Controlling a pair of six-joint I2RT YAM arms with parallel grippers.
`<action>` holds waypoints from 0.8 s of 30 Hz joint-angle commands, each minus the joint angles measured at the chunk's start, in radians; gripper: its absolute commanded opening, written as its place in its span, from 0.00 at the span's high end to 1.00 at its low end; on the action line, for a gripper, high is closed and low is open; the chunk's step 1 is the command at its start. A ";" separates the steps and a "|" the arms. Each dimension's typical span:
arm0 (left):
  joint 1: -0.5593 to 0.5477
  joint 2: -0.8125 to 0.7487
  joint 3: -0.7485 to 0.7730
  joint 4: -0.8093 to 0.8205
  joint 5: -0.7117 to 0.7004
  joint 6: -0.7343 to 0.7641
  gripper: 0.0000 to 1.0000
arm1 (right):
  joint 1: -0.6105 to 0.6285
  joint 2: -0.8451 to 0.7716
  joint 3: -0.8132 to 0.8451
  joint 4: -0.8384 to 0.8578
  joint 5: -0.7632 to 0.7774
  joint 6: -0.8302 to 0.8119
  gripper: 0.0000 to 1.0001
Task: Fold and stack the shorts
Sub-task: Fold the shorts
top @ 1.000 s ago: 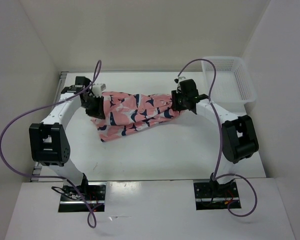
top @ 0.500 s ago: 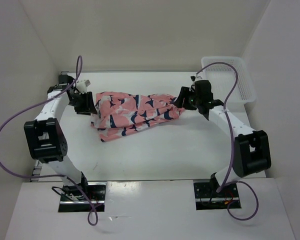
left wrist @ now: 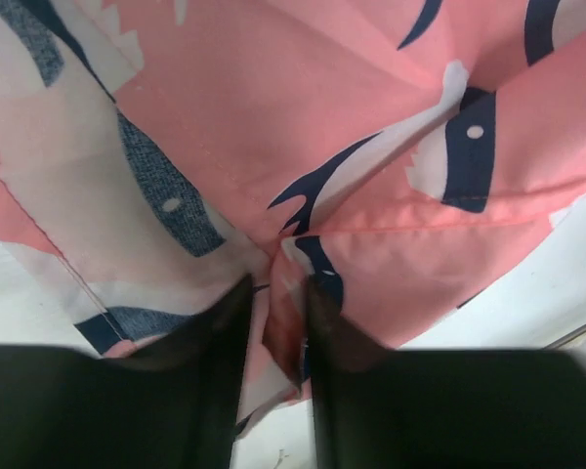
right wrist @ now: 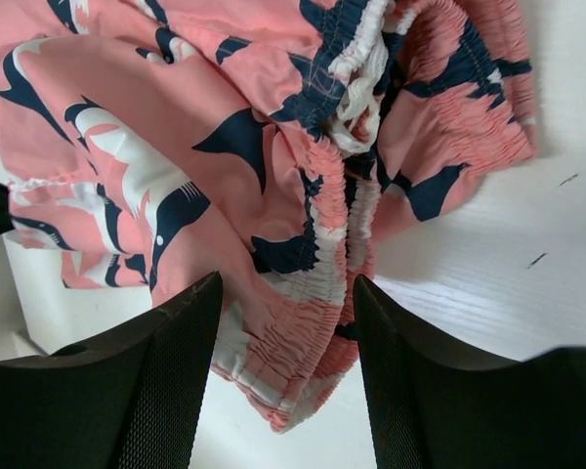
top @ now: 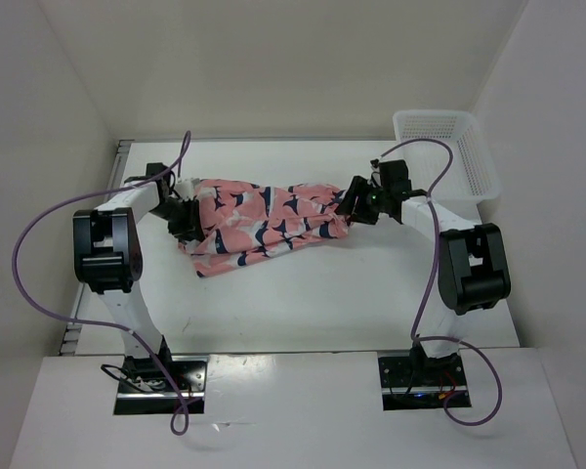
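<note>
Left gripper (left wrist: pixel 276 293) of mine clamped on the shorts (top: pixel 264 220), my right gripper (right wrist: pixel 285 288) spread astride their waistband (right wrist: pixel 322 259), table's (top: pixel 322 293) far half

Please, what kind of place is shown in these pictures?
Probably a robot test cell in a lab: plain white walls box in a white table, the left arm and right arm are bolted at its near edge, with the shorts and a mesh basket on it.
</note>
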 commanded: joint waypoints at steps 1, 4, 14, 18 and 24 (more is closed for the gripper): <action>0.007 0.015 -0.010 0.009 0.043 0.004 0.71 | 0.004 -0.042 0.021 -0.032 -0.047 0.021 0.38; 0.007 0.015 0.013 0.009 0.043 0.004 0.91 | 0.004 -0.051 0.012 -0.083 -0.058 0.010 0.37; 0.007 -0.044 -0.012 -0.011 0.053 0.004 1.00 | 0.004 -0.103 -0.084 -0.120 -0.067 0.030 0.31; 0.016 -0.069 -0.037 -0.020 0.053 0.004 1.00 | 0.004 -0.077 -0.126 -0.067 -0.136 0.079 0.31; 0.047 -0.101 -0.013 -0.053 0.109 0.004 1.00 | 0.004 -0.008 -0.107 -0.039 -0.228 0.104 0.43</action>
